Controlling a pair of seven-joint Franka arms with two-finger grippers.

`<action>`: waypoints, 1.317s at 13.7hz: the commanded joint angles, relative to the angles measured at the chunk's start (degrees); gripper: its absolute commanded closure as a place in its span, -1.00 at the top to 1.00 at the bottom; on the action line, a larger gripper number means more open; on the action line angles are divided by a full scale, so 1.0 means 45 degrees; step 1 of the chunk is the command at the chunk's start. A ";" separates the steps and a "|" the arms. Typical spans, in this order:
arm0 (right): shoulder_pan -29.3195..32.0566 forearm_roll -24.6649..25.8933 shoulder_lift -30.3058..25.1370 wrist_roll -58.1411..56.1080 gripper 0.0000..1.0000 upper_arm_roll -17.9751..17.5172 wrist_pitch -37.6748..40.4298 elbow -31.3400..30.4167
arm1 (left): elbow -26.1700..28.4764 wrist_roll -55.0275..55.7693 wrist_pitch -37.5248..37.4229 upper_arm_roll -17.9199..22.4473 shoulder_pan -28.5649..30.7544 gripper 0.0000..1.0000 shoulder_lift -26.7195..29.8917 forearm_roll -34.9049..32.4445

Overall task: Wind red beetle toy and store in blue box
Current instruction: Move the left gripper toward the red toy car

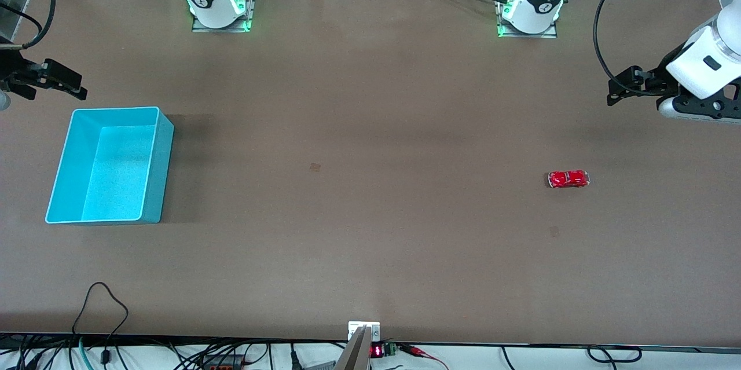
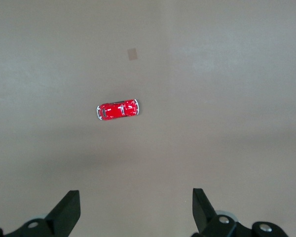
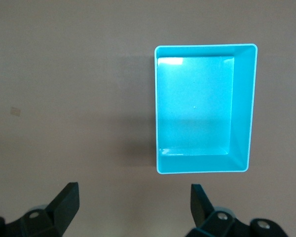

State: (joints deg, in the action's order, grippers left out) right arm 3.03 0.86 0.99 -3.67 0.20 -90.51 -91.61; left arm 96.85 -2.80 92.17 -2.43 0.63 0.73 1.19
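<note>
The left gripper (image 1: 615, 92) hangs in the air over the table (image 1: 370, 254) at the left arm's end, its fingers (image 2: 69, 210) spread wide apart and holding nothing. The red beetle toy (image 1: 568, 179) lies on the bare table below it, on its wheels as far as the front view lets one judge, well apart from the fingertips and nearer to the front camera than the spot under the gripper. In the left wrist view the toy (image 2: 117, 109) shows clear of both fingers, touching neither.

The right gripper (image 1: 72, 85) waits in the air at the right arm's end of the table, its fingers (image 3: 66, 202) likewise wide apart and empty. The blue box (image 1: 151, 196) stands upright on the table near it, nearer to the front camera, with nothing inside. Toy and box are well apart, at the two ends of the table.
</note>
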 commanded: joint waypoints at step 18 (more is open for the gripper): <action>0.0050 0.0043 -0.0122 -0.0044 1.00 -0.0045 -0.0120 -0.0169 | -0.0001 -0.8237 -0.1735 -0.0144 0.0114 1.00 -0.0397 -0.0554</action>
State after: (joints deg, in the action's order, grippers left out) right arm 3.02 0.86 1.02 -3.67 0.20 -90.56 -91.62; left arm 96.85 -33.63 83.54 -2.97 0.83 -0.57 0.48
